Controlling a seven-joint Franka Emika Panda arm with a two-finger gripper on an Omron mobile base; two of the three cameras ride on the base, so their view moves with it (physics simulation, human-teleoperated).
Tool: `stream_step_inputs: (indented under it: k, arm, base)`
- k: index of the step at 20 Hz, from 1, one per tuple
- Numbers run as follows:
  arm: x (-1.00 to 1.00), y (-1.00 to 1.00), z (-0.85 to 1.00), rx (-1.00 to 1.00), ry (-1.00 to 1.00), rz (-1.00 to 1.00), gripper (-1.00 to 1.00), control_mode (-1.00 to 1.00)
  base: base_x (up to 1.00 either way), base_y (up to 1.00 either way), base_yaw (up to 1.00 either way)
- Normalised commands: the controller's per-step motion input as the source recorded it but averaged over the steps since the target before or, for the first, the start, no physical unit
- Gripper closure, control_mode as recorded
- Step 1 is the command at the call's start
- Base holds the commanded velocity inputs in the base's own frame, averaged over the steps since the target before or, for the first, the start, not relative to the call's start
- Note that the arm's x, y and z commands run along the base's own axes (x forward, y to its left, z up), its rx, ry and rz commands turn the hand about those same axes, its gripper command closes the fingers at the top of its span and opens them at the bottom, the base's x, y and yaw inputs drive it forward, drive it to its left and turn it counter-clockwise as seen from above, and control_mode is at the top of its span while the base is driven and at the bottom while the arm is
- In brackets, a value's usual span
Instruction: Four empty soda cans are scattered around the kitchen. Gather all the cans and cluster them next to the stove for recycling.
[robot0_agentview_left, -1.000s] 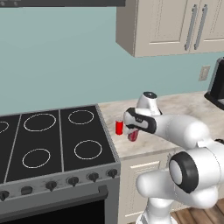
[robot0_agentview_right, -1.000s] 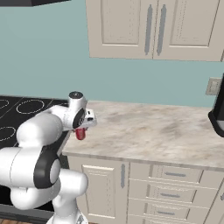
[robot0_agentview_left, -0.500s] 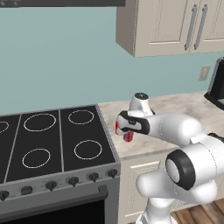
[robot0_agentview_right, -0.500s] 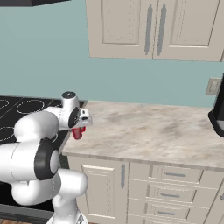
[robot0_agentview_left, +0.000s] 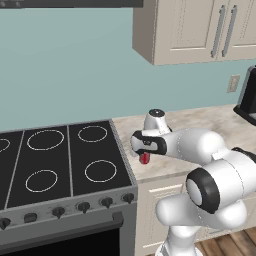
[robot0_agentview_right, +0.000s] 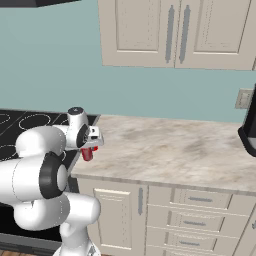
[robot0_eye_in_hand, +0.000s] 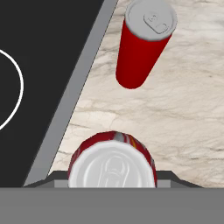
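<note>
The gripper (robot0_agentview_left: 145, 151), jaws closed on a red can (robot0_agentview_left: 145, 158), has moved from mid-counter toward the stove (robot0_agentview_left: 65, 165) over the last second. The held can (robot0_eye_in_hand: 112, 159) now hangs near the counter (robot0_agentview_right: 165, 150) edge, just short of a second red can (robot0_eye_in_hand: 144, 41) standing beside the cooktop; whether it touches the surface is unclear. Delivery appears close.

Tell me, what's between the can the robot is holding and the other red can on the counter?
Nothing. In the hand view, bare counter separates the held can from the standing can.
</note>
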Motion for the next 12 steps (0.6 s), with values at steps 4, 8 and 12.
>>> stream_step_inputs:
  k: [4,8,12]
  arm:
    - [0.00,0.00,-0.16,0.00,0.00,-0.06,1.00,-1.00]
    - [0.00,0.00,-0.15,0.00,0.00,-0.06,1.00,-1.00]
    - [0.01,0.00,-0.12,0.00,0.00,-0.04,1.00,-1.00]
  base:
    - [0.00,0.00,0.00]
    - [0.00,0.00,0.00]
    - [0.00,0.00,0.00]
